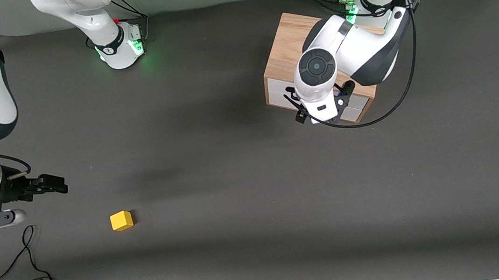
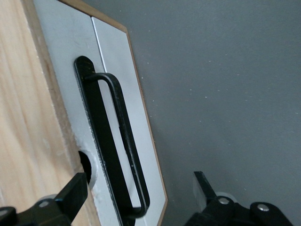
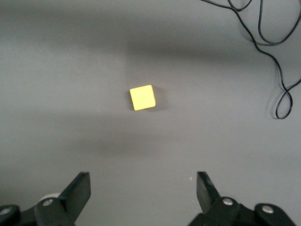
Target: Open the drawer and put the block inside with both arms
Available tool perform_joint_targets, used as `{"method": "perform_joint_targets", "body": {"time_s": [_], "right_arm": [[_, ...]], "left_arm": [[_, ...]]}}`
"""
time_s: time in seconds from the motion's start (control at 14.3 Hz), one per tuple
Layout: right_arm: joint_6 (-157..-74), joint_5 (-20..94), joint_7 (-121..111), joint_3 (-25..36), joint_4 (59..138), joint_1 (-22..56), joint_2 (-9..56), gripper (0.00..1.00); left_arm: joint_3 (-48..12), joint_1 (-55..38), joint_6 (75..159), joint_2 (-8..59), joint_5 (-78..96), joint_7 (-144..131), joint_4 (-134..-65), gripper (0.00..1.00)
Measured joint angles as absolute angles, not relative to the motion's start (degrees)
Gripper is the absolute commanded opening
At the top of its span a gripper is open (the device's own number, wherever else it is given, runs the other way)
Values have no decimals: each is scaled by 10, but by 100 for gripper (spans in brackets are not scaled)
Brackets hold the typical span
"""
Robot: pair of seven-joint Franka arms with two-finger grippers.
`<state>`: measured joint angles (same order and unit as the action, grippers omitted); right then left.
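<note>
The oak box [image 1: 288, 44] stands near the left arm's base, and its drawer's white front [image 1: 275, 94] is shut. My left gripper [image 1: 322, 117] hangs over the drawer front, mostly hidden under its own wrist. In the left wrist view it [image 2: 138, 190] is open, with the black bar handle [image 2: 117, 146] on the white front [image 2: 66, 47] between its fingers, not touched. The yellow block [image 1: 121, 220] lies on the mat toward the right arm's end. My right gripper [image 1: 58, 185] is open and empty above the mat, apart from the block. The right wrist view shows the block [image 3: 142, 97] ahead of the open gripper [image 3: 142, 188].
A loose black cable [image 1: 35, 277] lies on the mat near the front edge at the right arm's end; it also shows in the right wrist view [image 3: 277, 70]. The left arm's cable [image 1: 396, 104] loops in front of the box. The grey mat [image 1: 235, 184] covers the table.
</note>
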<state>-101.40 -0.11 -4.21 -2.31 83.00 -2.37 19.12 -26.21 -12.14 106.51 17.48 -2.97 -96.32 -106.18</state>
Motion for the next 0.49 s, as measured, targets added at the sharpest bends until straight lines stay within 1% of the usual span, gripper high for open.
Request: {"method": "perform_joint_targets", "body": {"time_s": [0.49], "right_arm": [[-1020, -1, -42, -23, 816, -23, 214, 100]], "left_arm": [[-252, -119, 1099, 200, -48, -973, -1075, 100]]}}
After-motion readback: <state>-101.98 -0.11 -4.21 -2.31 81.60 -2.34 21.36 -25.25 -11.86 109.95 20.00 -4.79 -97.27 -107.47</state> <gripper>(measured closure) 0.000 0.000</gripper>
